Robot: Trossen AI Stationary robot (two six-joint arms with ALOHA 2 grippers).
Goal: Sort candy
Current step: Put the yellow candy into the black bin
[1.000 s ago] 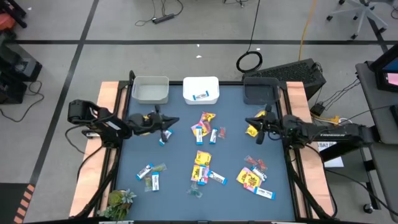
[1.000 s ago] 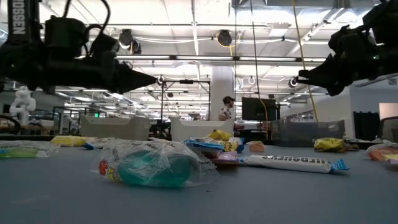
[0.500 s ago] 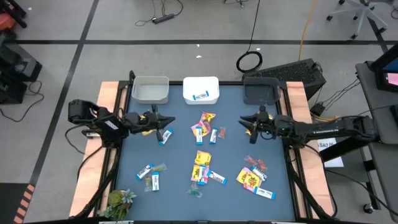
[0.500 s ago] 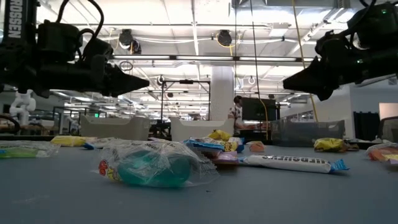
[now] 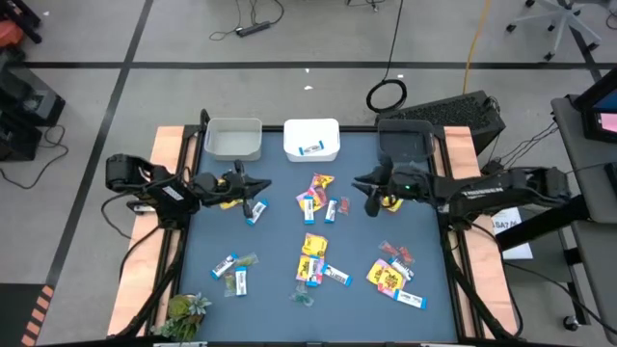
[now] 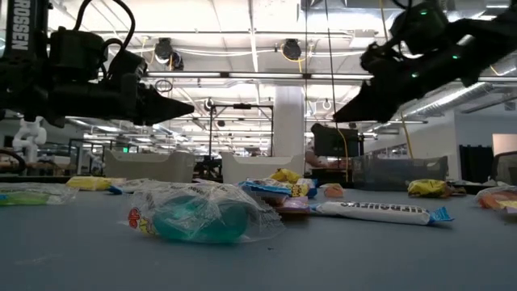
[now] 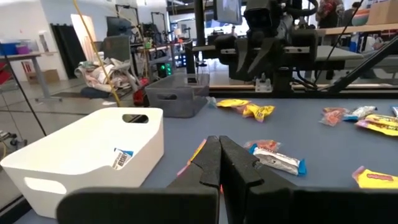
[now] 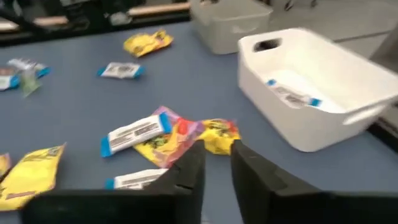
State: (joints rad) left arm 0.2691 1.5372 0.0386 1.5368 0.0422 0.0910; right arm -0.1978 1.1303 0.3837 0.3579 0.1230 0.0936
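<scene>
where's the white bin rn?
High view: the white bin sits at the table's far edge, centre, between the pale grey bin and the dark grey bin.

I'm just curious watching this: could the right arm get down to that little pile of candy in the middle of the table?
Probably yes. The right tool hovers above the table beside the middle pile, fingers slightly apart, and nothing stands between them.

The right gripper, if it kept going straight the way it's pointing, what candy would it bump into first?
Probably the little candy pile just ahead of the right gripper: a blue-and-white bar lying on yellow and red wrappers. The white bin sits off to one side. The gripper hangs above the table, so it might pass over them.
</scene>
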